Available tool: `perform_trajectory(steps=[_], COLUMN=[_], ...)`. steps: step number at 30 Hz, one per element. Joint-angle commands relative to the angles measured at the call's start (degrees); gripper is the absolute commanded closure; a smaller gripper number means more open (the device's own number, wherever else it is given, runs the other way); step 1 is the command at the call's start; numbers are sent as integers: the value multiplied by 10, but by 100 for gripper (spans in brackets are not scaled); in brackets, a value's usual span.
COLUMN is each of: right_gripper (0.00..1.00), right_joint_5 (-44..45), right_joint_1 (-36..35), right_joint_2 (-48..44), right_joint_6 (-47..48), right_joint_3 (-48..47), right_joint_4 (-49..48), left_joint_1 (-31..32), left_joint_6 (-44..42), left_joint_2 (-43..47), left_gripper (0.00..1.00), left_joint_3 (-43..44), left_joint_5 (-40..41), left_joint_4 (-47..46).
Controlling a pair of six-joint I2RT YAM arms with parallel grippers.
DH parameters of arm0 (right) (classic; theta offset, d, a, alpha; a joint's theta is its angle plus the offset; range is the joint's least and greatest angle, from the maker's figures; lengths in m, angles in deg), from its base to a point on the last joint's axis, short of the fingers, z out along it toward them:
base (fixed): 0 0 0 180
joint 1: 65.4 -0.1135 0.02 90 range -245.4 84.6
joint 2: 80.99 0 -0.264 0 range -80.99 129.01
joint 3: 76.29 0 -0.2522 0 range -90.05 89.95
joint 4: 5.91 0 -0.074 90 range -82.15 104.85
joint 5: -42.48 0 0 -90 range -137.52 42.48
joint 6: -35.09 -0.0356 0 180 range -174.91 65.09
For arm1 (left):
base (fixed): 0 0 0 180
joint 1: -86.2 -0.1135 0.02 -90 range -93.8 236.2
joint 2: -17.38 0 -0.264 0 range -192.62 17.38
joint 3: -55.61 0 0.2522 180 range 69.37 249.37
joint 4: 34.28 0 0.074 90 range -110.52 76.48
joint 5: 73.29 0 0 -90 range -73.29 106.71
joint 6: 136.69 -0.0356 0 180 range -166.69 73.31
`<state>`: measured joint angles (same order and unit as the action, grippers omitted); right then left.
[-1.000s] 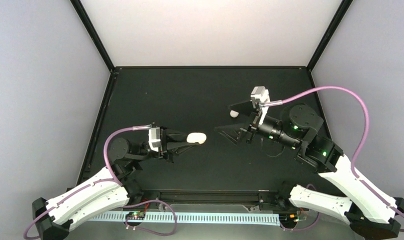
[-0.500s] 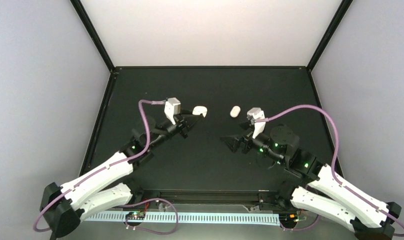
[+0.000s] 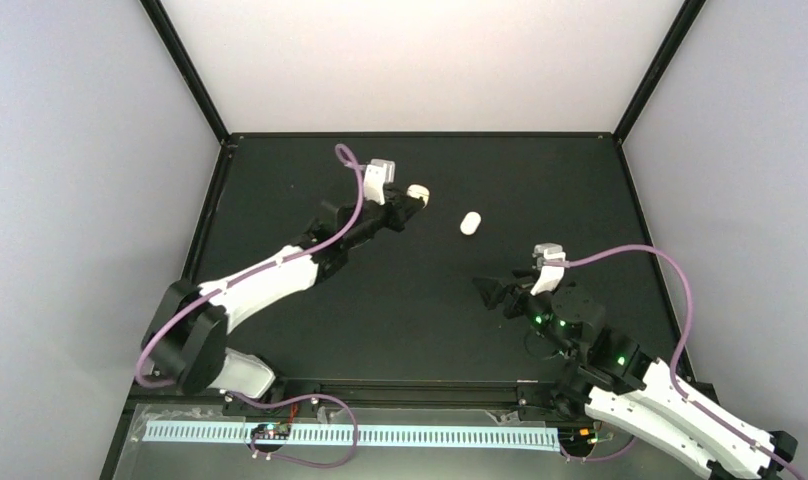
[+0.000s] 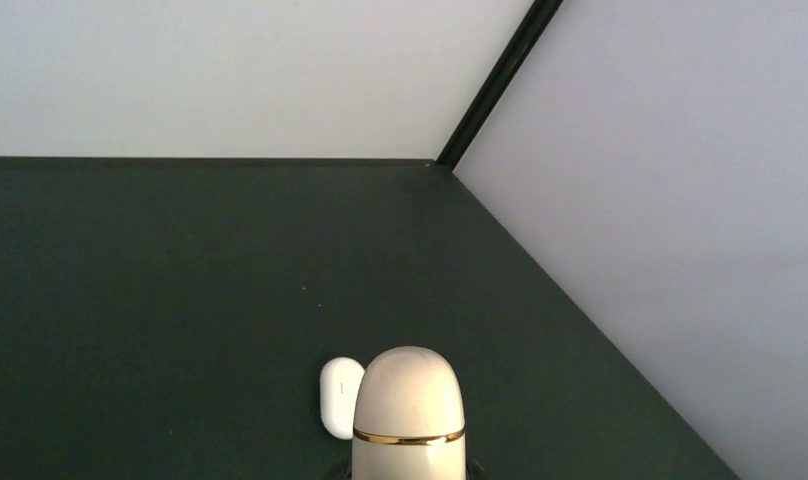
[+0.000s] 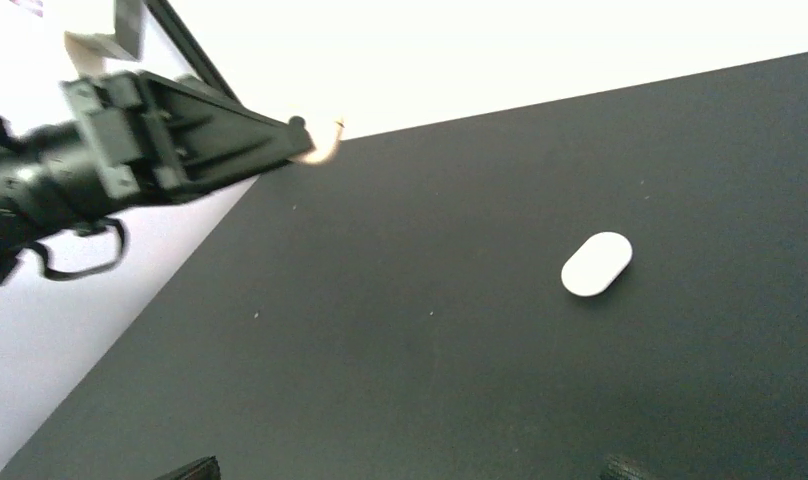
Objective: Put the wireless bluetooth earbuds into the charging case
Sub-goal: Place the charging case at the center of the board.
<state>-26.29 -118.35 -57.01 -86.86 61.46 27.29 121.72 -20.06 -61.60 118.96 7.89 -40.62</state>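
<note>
Spanning backdrop: matte black table [image 3: 380,300].
Left gripper [image 3: 408,203]: pinching cream, gold-banded rounded charging case [image 4: 409,410], aloft just left of the white pill-shaped capsule [image 3: 470,223].
Right gripper [image 3: 500,285]: spread, empty, on the capsule's near side.
Wireless earbuds: none visible.
Risk: case slipping from its end-only hold.

one charging case [image 4: 408,400]; one white capsule [image 3: 469,223]; one table [image 3: 400,330]; two grippers: left gripper [image 3: 413,198], right gripper [image 3: 492,292]; two arms: left arm [image 3: 265,283], right arm [image 3: 670,410]
</note>
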Motion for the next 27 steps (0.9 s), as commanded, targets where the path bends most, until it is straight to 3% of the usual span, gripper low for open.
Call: perform_trajectory(steps=[1, 6, 12, 27], right_gripper=[0, 0, 0, 0], right_joint_5=[76, 112, 104, 35], right_joint_1=[2, 2, 2, 2], right_joint_2=[-34, -49, -29, 57], right_joint_6=[-10, 35, 16, 24], right_joint_3=[-10, -28, -34, -54], right_joint_4=[34, 67, 75, 47], left_joint_1=[-14, -20, -23, -39], left_joint_6=[16, 68, 116, 150], left_joint_2=[-89, -195, -294, -389], left_gripper=[98, 98, 98, 98], left_joint_3=[61, 113, 178, 213], left_joint_5=[-14, -47, -98, -99], left_joint_4=[-19, -27, -10, 31])
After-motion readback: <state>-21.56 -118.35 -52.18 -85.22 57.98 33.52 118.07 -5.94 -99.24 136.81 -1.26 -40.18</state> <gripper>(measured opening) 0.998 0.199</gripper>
